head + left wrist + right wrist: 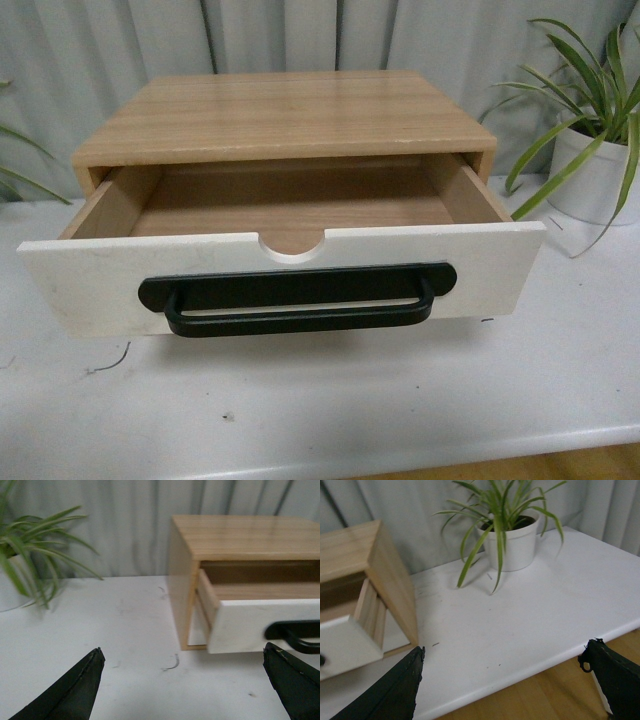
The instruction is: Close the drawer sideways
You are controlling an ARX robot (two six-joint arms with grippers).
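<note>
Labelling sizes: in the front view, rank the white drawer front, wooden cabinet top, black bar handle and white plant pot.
1. White drawer front (nearest camera)
2. Wooden cabinet top
3. Black bar handle
4. White plant pot, partly cropped

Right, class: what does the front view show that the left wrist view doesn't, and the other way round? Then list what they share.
Front view only: the notch, the whole black handle, and the potted plant on the right. Left wrist view only: the left gripper, open, and the outer side of the cabinet. Both: the drawer, pulled out, the wooden cabinet and the white table.
</note>
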